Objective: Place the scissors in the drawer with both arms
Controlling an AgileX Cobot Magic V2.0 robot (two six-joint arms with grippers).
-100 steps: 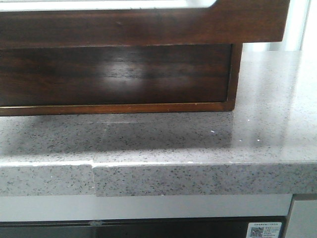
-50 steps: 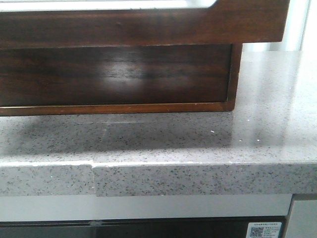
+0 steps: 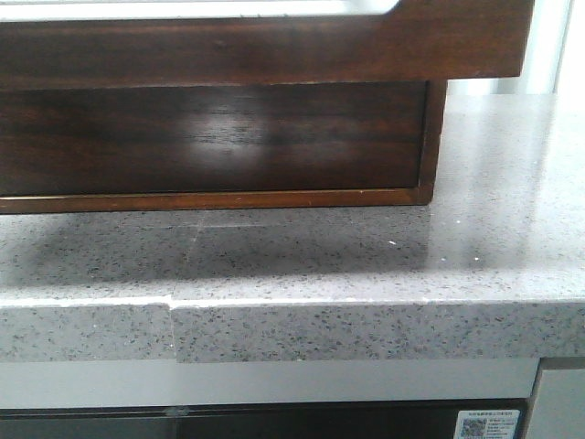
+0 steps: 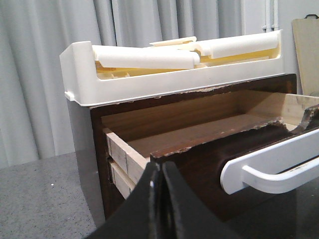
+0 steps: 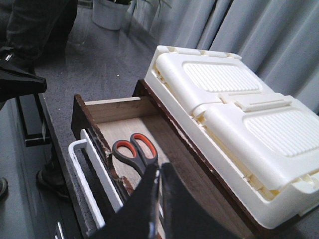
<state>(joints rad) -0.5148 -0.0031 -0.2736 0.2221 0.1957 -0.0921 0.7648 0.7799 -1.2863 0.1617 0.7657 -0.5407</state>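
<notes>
The drawer [image 5: 124, 117] is pulled out, and its pale wooden floor shows. The scissors [image 5: 134, 149] lie inside it near the front. Their grey handles with orange-lined loops show, and the blades are hidden behind my right fingers. My right gripper [image 5: 159, 169] hangs above the drawer with its jaws together. My left gripper [image 4: 160, 167] is shut and empty, just in front of the near corner of the drawer [image 4: 209, 144]. In the front view only the drawer's dark front [image 3: 274, 50] shows, along the top. Neither gripper appears there.
A white bar handle [image 4: 269, 169] is on the drawer front and also shows in the right wrist view [image 5: 82, 174]. A cream plastic box [image 5: 234, 114] sits on the cabinet top. The cabinet [image 3: 210, 137] stands on a grey speckled counter [image 3: 366, 265]. Grey curtains hang behind.
</notes>
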